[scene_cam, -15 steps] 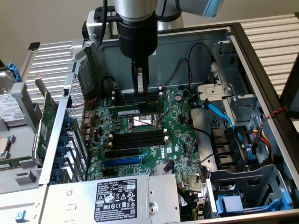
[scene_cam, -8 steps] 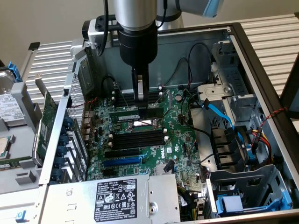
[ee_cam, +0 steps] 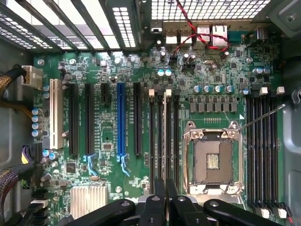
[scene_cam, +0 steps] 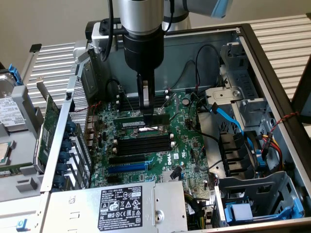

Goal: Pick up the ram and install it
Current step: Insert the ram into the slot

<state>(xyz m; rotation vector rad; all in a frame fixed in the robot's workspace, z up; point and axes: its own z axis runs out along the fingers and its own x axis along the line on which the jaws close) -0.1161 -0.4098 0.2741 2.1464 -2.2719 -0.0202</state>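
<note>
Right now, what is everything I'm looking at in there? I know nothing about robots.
computer case: one, grey metal, lying open
motherboard: one, green, on the case floor
processor socket: one, silver frame, mid-board
memory slots: two banks, black with white end clips, one on each side of the socket
blue slot: one, among the black expansion slots
power supply: one, silver with a black label, at the case's near edge
blue cable: one, towards the exterior view's right
hard drive: one, silver, outside the case on the exterior view's left
ram: one, green stick, apparently held at the gripper's tips
robot arm: one, silver
gripper: one, black, low over the board
</note>
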